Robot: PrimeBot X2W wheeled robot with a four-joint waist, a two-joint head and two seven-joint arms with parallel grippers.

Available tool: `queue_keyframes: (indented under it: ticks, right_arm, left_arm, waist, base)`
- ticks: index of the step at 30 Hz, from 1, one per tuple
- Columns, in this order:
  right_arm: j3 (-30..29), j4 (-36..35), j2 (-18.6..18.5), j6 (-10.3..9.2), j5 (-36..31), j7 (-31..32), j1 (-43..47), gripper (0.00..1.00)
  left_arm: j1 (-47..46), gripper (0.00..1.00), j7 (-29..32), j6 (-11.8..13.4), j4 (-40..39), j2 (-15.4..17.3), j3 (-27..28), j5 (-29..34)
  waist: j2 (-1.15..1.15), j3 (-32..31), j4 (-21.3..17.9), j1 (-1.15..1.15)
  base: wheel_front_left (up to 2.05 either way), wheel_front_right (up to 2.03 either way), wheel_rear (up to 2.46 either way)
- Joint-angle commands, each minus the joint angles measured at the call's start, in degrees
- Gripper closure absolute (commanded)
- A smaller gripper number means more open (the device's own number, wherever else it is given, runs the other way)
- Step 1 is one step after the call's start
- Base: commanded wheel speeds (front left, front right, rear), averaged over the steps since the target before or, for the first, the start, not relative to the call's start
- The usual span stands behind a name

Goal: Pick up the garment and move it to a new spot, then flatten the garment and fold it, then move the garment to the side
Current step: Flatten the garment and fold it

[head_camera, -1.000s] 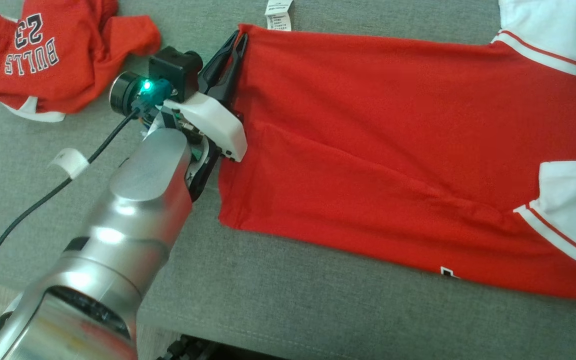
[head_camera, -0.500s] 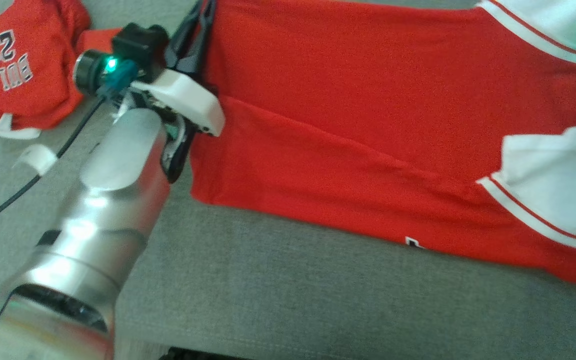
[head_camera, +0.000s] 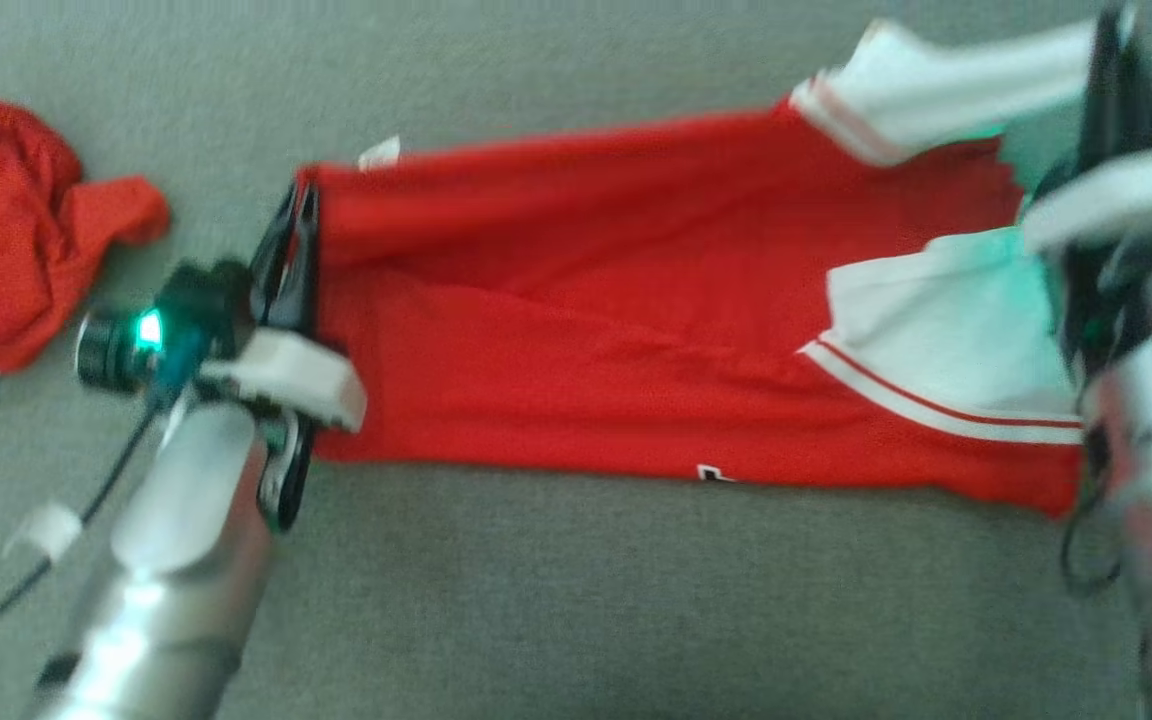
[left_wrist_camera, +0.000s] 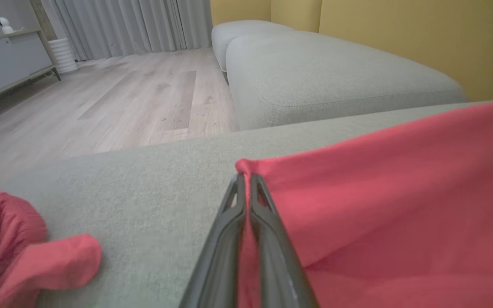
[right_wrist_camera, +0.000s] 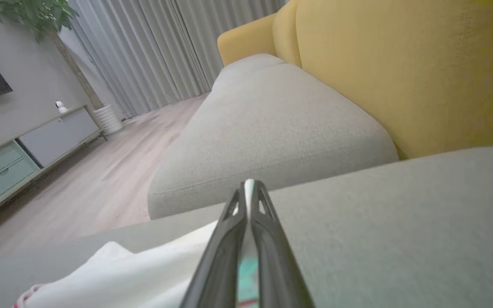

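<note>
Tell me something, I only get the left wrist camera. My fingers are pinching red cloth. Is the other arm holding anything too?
Observer: Yes. The right arm's fingers are shut on a white part of the same garment.
Operator: White? I only see red!
Observer: It has white sleeves with a thin red stripe, at the opposite end from your left fingers.
Operator: Is it all flat now?
Observer: It is stretched out long over the grey sofa, but a crease runs along its middle.
</note>
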Motion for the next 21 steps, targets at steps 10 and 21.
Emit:
queue_keyframes:
  ticks: [10,21]
  right_arm:
    - [6.86,-12.95,2.97,-0.04,10.59,-0.19,23.48,1.00]
    - [3.74,-11.36,4.13,-0.04,2.43,-0.54,25.73,0.00]
  left_arm:
    - [15.21,0.97,-0.54,1.24,-4.03,0.22,10.67,4.95]
    - [23.58,0.00,-0.54,2.95,-8.80,-5.03,20.24,8.97]
  waist:
    - [0.00,-7.98,-5.42,0.01]
    - [0.00,-11.51,-4.62,0.01]
  base:
    - [0.00,0.00,0.00]
    - [0.00,0.00,0.00]
